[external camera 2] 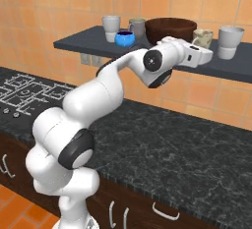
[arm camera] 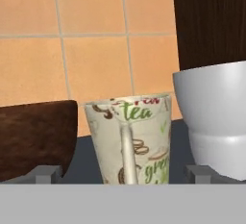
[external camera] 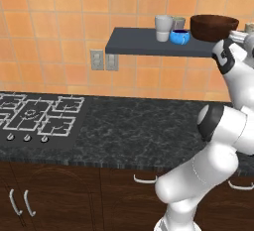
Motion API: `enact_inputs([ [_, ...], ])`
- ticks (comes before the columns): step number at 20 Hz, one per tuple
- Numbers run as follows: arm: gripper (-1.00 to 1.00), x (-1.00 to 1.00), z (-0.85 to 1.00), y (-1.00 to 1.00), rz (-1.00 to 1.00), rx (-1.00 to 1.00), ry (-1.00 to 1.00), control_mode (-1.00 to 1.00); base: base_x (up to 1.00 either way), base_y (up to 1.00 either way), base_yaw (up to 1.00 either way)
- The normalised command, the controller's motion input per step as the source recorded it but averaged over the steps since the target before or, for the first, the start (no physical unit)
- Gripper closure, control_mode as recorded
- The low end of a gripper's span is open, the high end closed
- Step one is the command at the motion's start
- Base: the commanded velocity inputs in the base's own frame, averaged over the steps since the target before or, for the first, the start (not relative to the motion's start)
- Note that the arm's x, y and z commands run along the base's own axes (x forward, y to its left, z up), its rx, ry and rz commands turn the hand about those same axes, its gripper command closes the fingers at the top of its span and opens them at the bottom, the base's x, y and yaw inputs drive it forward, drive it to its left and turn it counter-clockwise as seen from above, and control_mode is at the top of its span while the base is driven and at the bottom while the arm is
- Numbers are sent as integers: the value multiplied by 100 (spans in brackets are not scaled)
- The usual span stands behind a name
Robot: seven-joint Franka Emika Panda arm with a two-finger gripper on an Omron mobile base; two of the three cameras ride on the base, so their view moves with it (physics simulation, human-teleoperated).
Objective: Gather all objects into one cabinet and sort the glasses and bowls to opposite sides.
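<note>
At the far left of the dark worktop (external camera: 149,126) sits a gas hob (external camera: 34,116), and on the tiled wall above it, just under the shelf's left end, are two wall sockets (external camera: 104,60). The long slate-grey shelf (external camera 2: 86,41) runs along the wall from there to the right. Farthest left on it stands a pale grey-white cup (external camera 2: 111,27); just right of that cup the small blue bowl (external camera 2: 125,38) sits near the shelf's front edge, with a second grey cup (external camera 2: 137,27) behind it, closer to the wall. Next comes the big brown bowl (external camera 2: 170,28), wide and upright, standing just beside the blue bowl. To the right of the brown bowl is the beige patterned mug (arm camera: 132,139), upright, its white handle turned toward the hand camera and green "tea" lettering on its side. Farthest right is another pale grey-white cup (external camera 2: 230,41), just beside the mug; whether they touch I cannot tell. All of these rest on the one shelf, with cups at both ends and the two bowls between them. The arm reaches up from the base to the shelf's front edge, level with the mug. The fingers (arm camera: 125,174) are spread wide, one tip either side of the mug and clear of it, and they hold nothing
</note>
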Motion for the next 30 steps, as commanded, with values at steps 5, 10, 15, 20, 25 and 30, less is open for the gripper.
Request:
enact_inputs([
  [5,100,28,-9,-11,0,0,0,-100,0,0,0],
  [10,100,10,-9,-7,-3,0,0,-100,0,0,0],
  [15,100,0,0,-20,-7,0,0,-100,0,0,0],
  [20,100,-12,9,-13,-6,0,-3,-100,0,0,0],
  [25,100,-53,26,-6,0,0,-9,-100,0,0,0],
  [30,100,-100,7,0,0,0,-9,-100,0,0,0],
])
